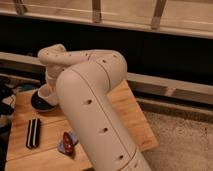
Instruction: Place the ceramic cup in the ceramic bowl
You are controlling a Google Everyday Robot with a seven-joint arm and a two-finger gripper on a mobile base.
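The dark ceramic bowl (38,103) sits at the back left of the wooden table (131,116). The pale cream ceramic cup (46,93) shows just above the bowl's inside, at the bowl's right part. My gripper (51,80) hangs down from the bent wrist right over the cup and bowl, mostly hidden by my own white arm (90,100). Whether the cup rests in the bowl or is held above it, I cannot tell.
A black rectangular striped block (33,133) lies at the front left of the table. A red and blue object (67,142) lies beside my arm near the front edge. Dark clutter (6,100) stands off the table's left side. A dark wall and ledge run behind.
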